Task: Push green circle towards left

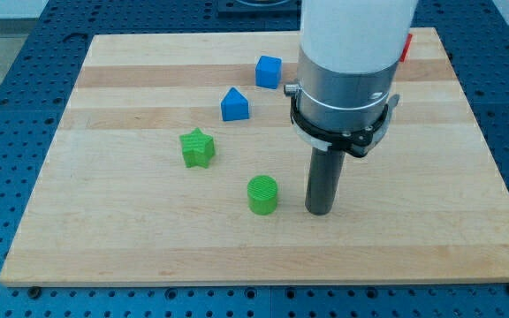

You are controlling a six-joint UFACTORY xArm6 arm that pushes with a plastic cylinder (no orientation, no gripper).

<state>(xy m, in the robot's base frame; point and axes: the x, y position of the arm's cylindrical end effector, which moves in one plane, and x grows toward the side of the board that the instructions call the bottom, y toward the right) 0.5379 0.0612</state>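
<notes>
The camera view shows a pale wooden board serving as the counter (104, 238), resting on a blue perforated base (7, 53). No bins or trays stand on it; the blocks lie loose on the wood.

The green circle (262, 194), a short cylinder, sits low on the board. My tip (319, 212) stands just beside it on the view's right, with a narrow strip of wood showing between them, so they look apart. The end effector is a plain rod with nothing to clench or release.

Up and to the view's left of the green circle is a green star (197, 147). Farther toward the view's top are a blue house-shaped block (234, 104) and a blue cube (269, 71).

A red block (406, 46) peeks out behind the arm's white body (356, 31); its shape is hidden.
</notes>
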